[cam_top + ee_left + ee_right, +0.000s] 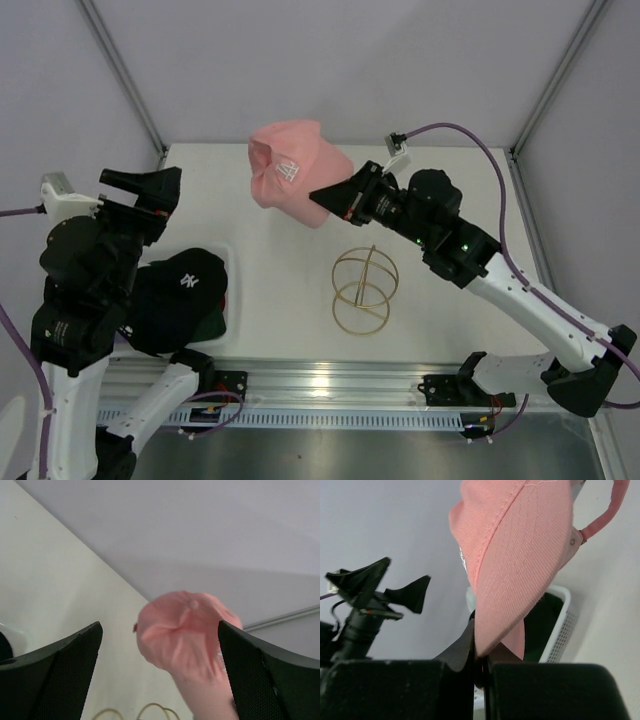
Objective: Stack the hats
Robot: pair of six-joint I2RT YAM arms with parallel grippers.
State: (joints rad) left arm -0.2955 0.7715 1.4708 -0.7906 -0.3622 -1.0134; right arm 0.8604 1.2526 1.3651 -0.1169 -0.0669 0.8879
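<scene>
Stack looks barely begun: right pincer clamped on the brim of the pink hat, held aloft over the far tabletop; left pincer spread and empty; black hat (other hats peeking beneath) lying in the white basket at left.

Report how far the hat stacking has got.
Done: little to see; no hat sits on the gold wire stand. In hand: the right end effector is shut on the pink hat, holding it above the table. Still to do: the black hat lies in the white basket atop something dark green; the left end effector is open, empty.
</scene>
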